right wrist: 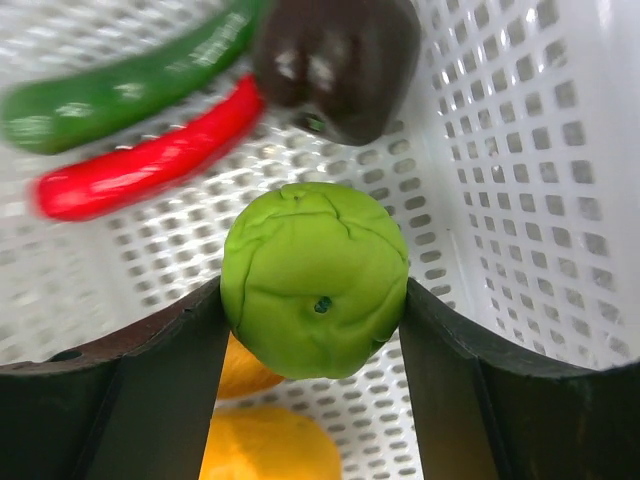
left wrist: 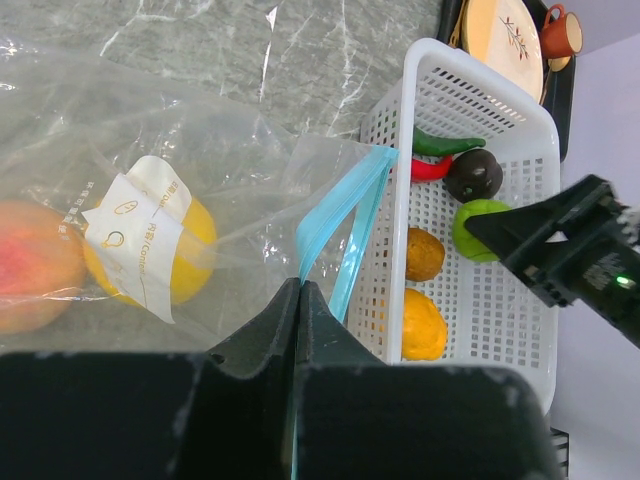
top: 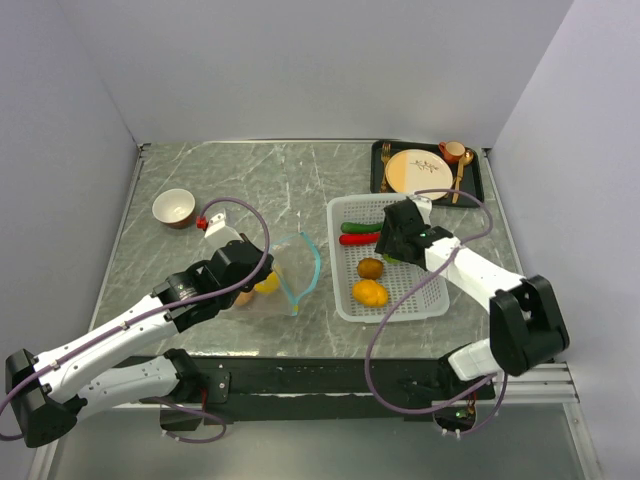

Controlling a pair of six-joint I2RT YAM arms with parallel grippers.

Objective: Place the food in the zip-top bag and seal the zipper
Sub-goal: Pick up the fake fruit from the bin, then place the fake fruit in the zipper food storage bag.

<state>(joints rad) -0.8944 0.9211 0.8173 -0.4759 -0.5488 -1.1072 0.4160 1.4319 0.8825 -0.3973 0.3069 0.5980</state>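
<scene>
Food (top: 370,292) is mid-transfer from the white mesh basket (top: 441,300) to the zip-top bag (top: 291,262) — a yellow fruit (left wrist: 196,250) and a peach-pink fruit (left wrist: 35,265) already lie inside. The right gripper (right wrist: 313,300) presses both sides of the lime-green fruit (right wrist: 313,270) in the basket; next comes a lift toward the bag's mouth. The left gripper (left wrist: 300,300), pressed together, pinches the bag's edge by the zipper (left wrist: 340,215) — unsealed.

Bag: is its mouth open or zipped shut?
Open. From above, the blue zipper on the bag bows apart into a loop, and the left gripper pinches one edge.
</scene>
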